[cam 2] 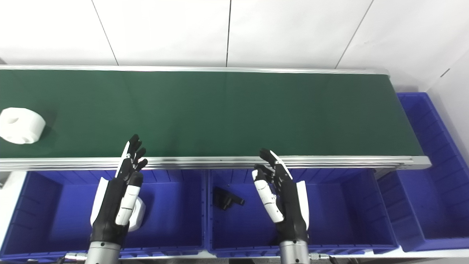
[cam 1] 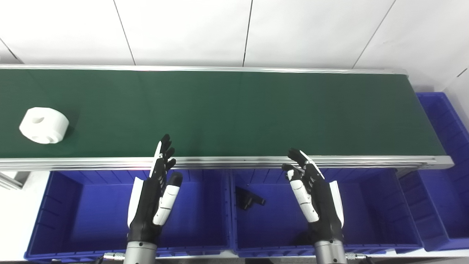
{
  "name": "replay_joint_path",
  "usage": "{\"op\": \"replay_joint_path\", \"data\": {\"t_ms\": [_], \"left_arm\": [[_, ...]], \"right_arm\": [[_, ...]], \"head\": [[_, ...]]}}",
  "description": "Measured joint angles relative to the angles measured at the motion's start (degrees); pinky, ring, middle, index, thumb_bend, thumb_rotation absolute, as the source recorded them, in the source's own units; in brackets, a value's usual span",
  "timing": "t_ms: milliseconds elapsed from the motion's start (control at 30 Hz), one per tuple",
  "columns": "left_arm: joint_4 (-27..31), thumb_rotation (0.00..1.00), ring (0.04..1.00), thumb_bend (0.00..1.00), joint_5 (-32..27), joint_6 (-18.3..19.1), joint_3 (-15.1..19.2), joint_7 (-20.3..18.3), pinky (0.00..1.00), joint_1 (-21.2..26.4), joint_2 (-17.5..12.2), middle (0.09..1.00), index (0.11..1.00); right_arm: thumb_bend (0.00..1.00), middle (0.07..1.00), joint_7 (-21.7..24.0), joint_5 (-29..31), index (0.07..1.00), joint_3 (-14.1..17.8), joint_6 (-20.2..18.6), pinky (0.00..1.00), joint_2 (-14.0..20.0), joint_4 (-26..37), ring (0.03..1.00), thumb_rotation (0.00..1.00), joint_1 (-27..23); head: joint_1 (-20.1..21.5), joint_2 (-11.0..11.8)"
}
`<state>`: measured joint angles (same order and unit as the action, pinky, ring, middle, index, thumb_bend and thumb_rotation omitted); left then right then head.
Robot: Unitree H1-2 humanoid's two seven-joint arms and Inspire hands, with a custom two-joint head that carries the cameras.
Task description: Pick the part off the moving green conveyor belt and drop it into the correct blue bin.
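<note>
Both hands wait empty with fingers spread and pointing up toward the belt: the left hand [cam 1: 155,194] hovers over the left blue bin [cam 1: 66,205], the right hand [cam 1: 315,194] over the middle blue bin [cam 1: 370,205]. In the right eye view a white part [cam 2: 138,214] shows in the left bin, mostly hidden behind the left hand. A black part [cam 1: 249,200] lies on the floor of the middle bin. A third blue bin [cam 1: 447,146] stands off the belt's right end.

Beyond the aluminium rail [cam 1: 234,160], the green conveyor belt [cam 1: 238,110] carries the task's thing: a white round part [cam 1: 44,125] with a hole in its top, far to the left and well apart from either hand.

Timing looks like the main hazard. If the belt carries the part rightward, a late or shallow reach by the left hand would likely close behind it, or nudge it so it rolls. Its smooth rounded side may slip from a loose hold. Reaching low risks fingertips catching the rail. Sorting is the other risk: white seems to belong in the left bin, and a release too far right would drop it beside the black piece.
</note>
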<state>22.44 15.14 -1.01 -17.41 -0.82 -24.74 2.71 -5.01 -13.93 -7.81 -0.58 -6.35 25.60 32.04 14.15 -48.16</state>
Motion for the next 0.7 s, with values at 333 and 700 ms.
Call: {"op": "replay_joint_path", "data": {"t_ms": [333, 700], "left_arm": [[-0.34, 0.99, 0.967, 0.61, 0.04, -0.03, -0.36, 0.11, 0.96, -0.19, 0.20, 1.000, 1.000], [-4.12, 0.88, 0.952, 0.54, 3.27, -2.73, -1.73, 2.34, 0.89, -0.88, 0.38, 1.000, 1.000]], "right_arm": [[0.58, 0.854, 0.00, 1.22, 0.841, 0.21, 0.07, 0.71, 0.29, -0.60, 0.755, 0.80, 0.01], [0.51, 0.853, 0.97, 6.40, 0.859, 2.83, 1.45, 0.71, 4.94, -3.17, 0.767, 0.84, 0.01]], "head": [[-6.21, 2.71], [-15.03, 6.50]]}}
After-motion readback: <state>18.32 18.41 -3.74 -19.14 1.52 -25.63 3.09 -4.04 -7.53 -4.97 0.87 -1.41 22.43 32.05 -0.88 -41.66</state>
